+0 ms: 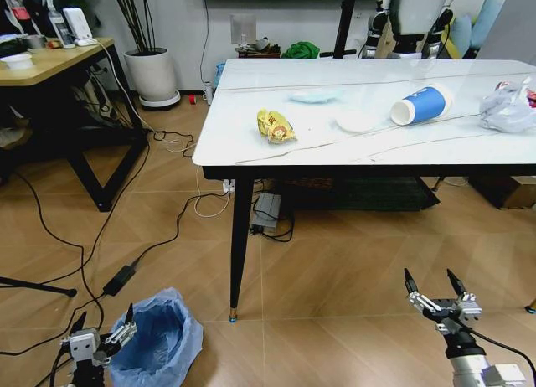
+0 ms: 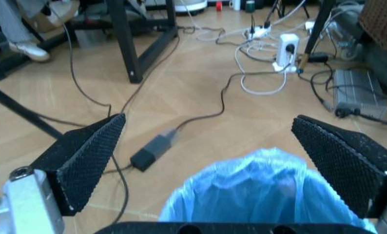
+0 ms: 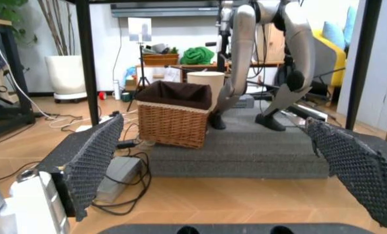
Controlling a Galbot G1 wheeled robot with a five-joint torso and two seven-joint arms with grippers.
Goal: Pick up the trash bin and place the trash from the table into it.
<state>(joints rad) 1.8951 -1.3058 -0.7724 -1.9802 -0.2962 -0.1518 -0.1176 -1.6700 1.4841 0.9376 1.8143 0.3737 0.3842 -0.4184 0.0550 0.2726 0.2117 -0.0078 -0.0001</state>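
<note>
The trash bin (image 1: 159, 337), lined with a frilly light-blue bag, stands on the floor at the lower left, in front of the table (image 1: 243, 152). My left gripper (image 1: 105, 318) hangs open just to its left at rim height, with the bin (image 2: 265, 195) close below its fingers (image 2: 83, 156). On the marble top lie a yellow snack packet (image 1: 275, 126), a white lid (image 1: 358, 121), a pale film (image 1: 314, 95), a tipped blue-and-white cup (image 1: 421, 105) and crumpled clear plastic (image 1: 507, 110). My right gripper (image 1: 430, 280) is open and empty, low over the floor at the lower right.
Black cables and a power brick (image 1: 120, 280) trail across the floor left of the bin. The table's black leg (image 1: 239, 236) stands just right of it. A wooden desk (image 1: 50, 62) and white planter (image 1: 152, 74) are at the back left. A wicker basket (image 3: 174, 119) sits under the table.
</note>
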